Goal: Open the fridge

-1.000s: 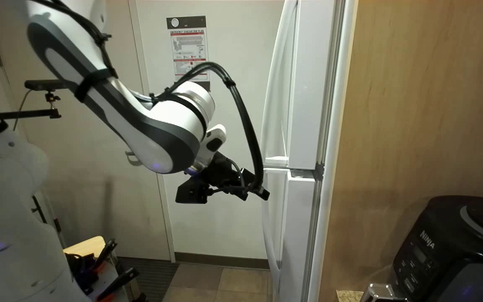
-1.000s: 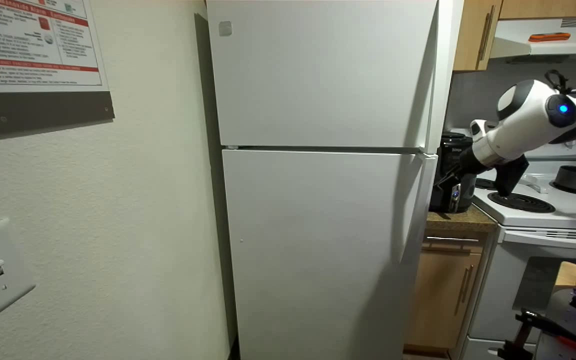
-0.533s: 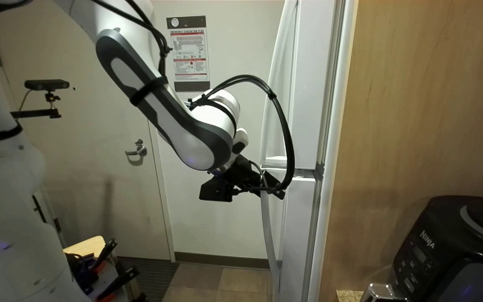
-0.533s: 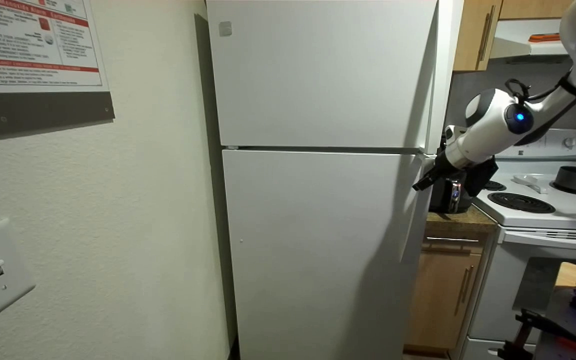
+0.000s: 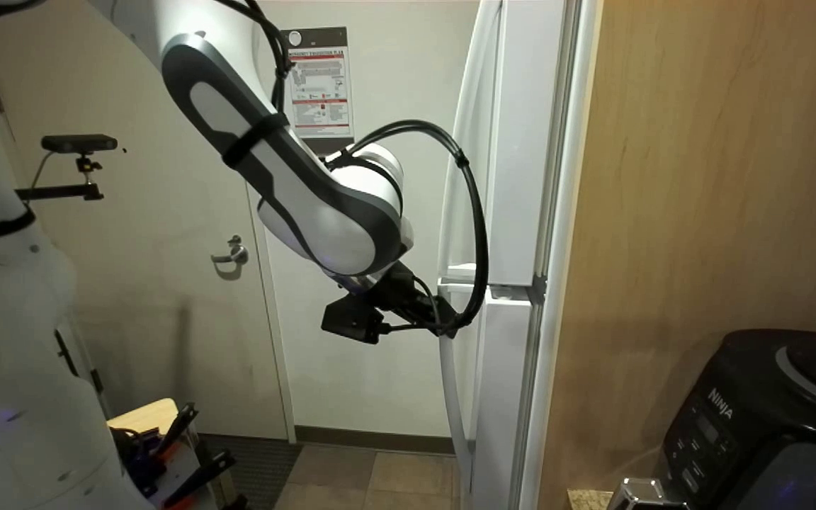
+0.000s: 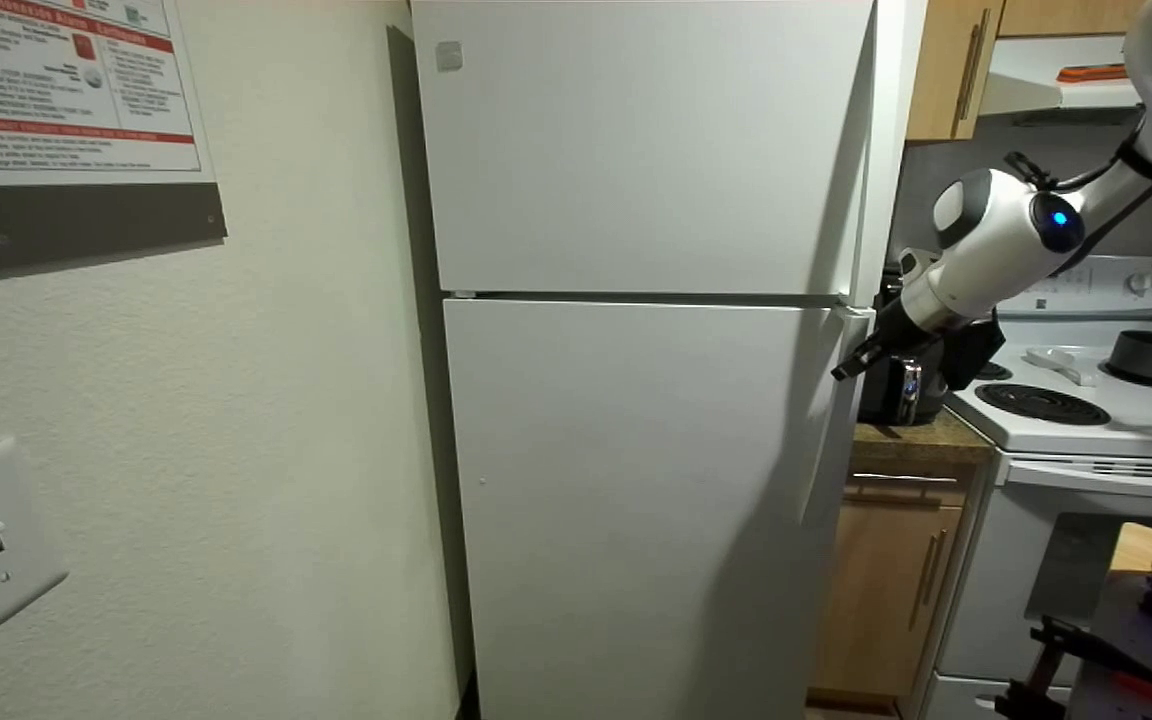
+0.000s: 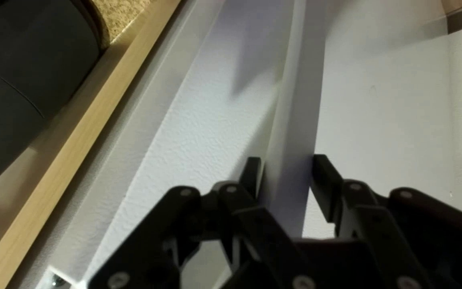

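Note:
The tall white fridge (image 6: 626, 450) stands with its upper door (image 6: 636, 150) and lower door flush and closed. A long white handle (image 5: 454, 407) bows out along the lower door's edge. My gripper (image 7: 285, 160) is at the upper part of this handle, one black finger on each side. In the wrist view the handle (image 7: 299, 80) runs between the fingers; the right finger (image 7: 327, 182) presses on its edge and the left one lies close along its far side. In both exterior views the black gripper (image 6: 844, 370) meets the handle just below the door seam.
A wooden panel (image 5: 698, 177) borders the fridge, with a black Ninja appliance (image 5: 755, 425) beyond it. A stove (image 6: 1136, 420) stands behind the arm. A wall (image 6: 306, 400) runs along the fridge's far side. A camera on a bracket (image 5: 78, 144) is near the arm's base.
The arm has swung towards the fridge until the gripper reached the handle, then drawn back slightly. The fridge doors look unmoved, and the handle's top end has shifted a little outward.

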`<control>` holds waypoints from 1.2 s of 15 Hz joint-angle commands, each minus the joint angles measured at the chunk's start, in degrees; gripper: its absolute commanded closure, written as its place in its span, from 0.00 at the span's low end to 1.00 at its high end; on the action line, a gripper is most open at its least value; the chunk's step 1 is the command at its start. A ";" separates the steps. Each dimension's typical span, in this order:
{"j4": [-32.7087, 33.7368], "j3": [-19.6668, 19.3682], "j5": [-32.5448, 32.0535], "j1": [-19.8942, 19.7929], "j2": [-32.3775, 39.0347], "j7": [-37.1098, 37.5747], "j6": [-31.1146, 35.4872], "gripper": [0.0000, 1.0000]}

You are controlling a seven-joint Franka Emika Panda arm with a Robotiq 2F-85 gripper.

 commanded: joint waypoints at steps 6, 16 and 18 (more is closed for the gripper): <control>-5.93 0.21 0.07 1.74 -8.83 -0.28 11.44 0.90; -21.91 -10.17 1.33 25.80 -23.38 -5.40 21.58 0.58; -18.55 -12.41 0.04 35.62 -20.01 -2.73 21.09 0.47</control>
